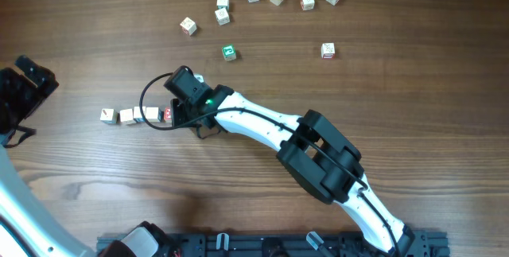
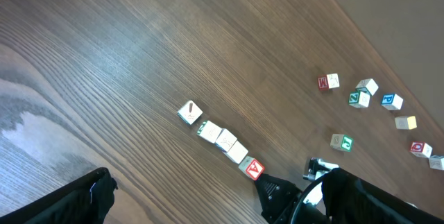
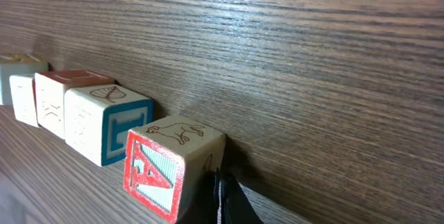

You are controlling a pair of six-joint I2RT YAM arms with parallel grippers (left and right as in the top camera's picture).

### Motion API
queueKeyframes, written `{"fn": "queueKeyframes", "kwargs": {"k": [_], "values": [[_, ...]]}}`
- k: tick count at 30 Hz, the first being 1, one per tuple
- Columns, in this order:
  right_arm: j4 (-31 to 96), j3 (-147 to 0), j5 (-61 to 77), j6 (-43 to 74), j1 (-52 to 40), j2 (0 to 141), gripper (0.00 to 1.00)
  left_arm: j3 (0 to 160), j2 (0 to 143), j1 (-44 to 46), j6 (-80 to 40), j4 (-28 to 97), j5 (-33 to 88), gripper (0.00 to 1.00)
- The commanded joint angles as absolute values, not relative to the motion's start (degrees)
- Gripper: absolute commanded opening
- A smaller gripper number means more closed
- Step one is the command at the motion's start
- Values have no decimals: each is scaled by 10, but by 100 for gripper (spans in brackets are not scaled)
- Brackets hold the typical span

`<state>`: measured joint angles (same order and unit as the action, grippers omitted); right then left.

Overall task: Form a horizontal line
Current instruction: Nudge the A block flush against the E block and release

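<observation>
Jaws of the right gripper (image 1: pixel 169 116): closed (one dark fingertip (image 3: pixel 229 204) touches the red "A" end of the horizontal line (image 1: pixel 145 114)). Square-edged, pale wooden cubes lie edge to edge, left of centre on the grained wood table (image 1: pixel 358 90). Left gripper (image 1: pixel 26 86) is spread, well apart at the left edge.

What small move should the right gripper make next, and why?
Probably a slight push of the A cube toward the next cube. The left wrist view seems to show a thin gap between them, and the right gripper sits right beside the A cube.
</observation>
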<state>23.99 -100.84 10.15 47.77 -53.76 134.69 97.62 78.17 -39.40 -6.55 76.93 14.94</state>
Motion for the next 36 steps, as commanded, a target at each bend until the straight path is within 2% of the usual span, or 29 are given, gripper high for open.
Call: {"fn": "queueKeyframes", "kwargs": {"k": [1,36], "values": [[231,-1004,116,479,-542,1359,4,986,782,-396,-69,768,158,100],[180,-1004,139,480,-542,1360,5,986,782,-396,-69,768,158,100]]}}
